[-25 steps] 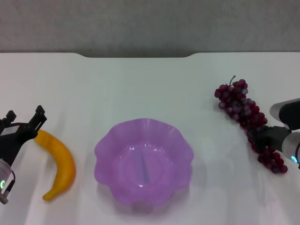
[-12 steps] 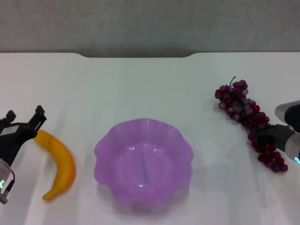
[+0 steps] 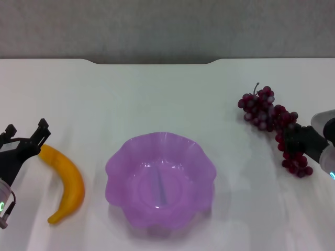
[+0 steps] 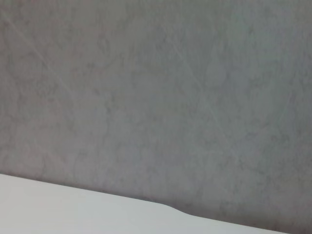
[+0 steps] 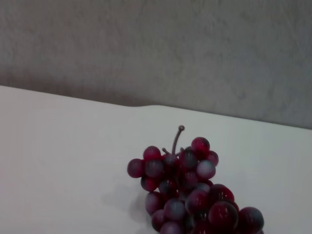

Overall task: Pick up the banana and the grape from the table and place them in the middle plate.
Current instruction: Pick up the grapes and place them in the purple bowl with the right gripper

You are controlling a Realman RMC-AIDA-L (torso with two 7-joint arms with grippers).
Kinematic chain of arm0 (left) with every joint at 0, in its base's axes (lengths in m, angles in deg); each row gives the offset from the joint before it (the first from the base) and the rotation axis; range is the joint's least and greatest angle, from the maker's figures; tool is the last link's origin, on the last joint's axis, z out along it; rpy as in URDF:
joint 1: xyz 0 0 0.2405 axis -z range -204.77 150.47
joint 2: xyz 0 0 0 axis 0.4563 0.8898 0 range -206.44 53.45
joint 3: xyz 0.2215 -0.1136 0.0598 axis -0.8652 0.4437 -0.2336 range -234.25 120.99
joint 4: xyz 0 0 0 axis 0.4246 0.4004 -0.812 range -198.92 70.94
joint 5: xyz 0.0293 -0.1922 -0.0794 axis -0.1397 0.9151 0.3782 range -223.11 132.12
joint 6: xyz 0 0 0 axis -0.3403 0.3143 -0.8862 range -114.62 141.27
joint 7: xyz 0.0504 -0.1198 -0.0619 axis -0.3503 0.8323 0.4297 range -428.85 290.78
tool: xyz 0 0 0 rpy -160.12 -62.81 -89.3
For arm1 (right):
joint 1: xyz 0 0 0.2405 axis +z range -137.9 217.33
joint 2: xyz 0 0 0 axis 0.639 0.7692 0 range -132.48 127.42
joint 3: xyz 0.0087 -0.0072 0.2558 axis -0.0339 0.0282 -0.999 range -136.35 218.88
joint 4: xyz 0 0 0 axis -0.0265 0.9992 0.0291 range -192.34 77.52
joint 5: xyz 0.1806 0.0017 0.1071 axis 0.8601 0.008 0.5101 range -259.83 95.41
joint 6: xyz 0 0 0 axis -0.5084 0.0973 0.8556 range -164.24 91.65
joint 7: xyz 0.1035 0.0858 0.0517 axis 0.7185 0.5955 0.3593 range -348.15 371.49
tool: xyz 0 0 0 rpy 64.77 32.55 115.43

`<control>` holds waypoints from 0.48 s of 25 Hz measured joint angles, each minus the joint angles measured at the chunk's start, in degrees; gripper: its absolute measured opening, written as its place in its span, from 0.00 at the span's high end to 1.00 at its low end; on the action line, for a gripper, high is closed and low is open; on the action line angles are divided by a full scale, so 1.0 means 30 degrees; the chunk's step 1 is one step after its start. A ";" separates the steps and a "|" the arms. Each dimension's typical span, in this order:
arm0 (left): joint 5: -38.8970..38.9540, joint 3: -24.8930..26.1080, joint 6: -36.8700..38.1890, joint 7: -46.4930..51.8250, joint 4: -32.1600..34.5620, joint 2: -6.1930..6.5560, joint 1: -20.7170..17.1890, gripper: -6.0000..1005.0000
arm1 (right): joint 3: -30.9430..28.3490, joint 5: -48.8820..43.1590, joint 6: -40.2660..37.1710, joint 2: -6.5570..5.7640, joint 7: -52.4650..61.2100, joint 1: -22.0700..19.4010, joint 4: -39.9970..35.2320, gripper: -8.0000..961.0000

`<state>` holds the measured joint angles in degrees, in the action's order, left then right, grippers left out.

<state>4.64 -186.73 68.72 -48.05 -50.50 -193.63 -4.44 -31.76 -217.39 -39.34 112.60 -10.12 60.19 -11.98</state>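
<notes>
The banana [image 3: 69, 184] lies on the white table [image 3: 157, 99] to the left of the purple scalloped middle plate [image 3: 119, 157], which holds nothing. My left gripper [image 3: 26, 127] is open, its two dark fingers standing just beyond the banana's far end. The grape [image 3: 261, 109] bunch is at the right; my right gripper [image 3: 296, 140] is shut on its middle, and the near end hangs bent and raised. The bunch also shows in the right wrist view [image 5: 190, 190], stem up, over the table [image 5: 58, 146]. The left wrist view shows no task object.
The table's far edge has a notch [image 3: 152, 63] in front of a grey wall [image 3: 167, 26]. The left wrist view shows only that wall [image 4: 156, 97] and a strip of tabletop [image 4: 48, 209].
My right gripper has risen and drawn the grape bunch up; its near end has lifted and bent and the far end has shifted slightly. The left arm has barely moved.
</notes>
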 joint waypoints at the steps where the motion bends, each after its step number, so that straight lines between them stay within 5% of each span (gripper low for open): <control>1: 0.0002 0.0003 -0.0003 0.0001 -0.0002 -0.0002 -0.0010 0.11 | 0.0014 0.0000 -0.0079 -0.0009 -0.0108 -0.0117 0.0148 0.76; 12: 0.0018 0.0015 -0.0011 0.0013 -0.0017 -0.0007 -0.0028 0.11 | 0.0007 0.0000 -0.0562 -0.0028 -0.1338 -0.1275 0.2117 0.78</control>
<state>4.70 -186.69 68.69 -48.01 -50.55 -193.65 -4.52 -31.74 -217.39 -41.03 112.51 -14.14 56.36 -5.63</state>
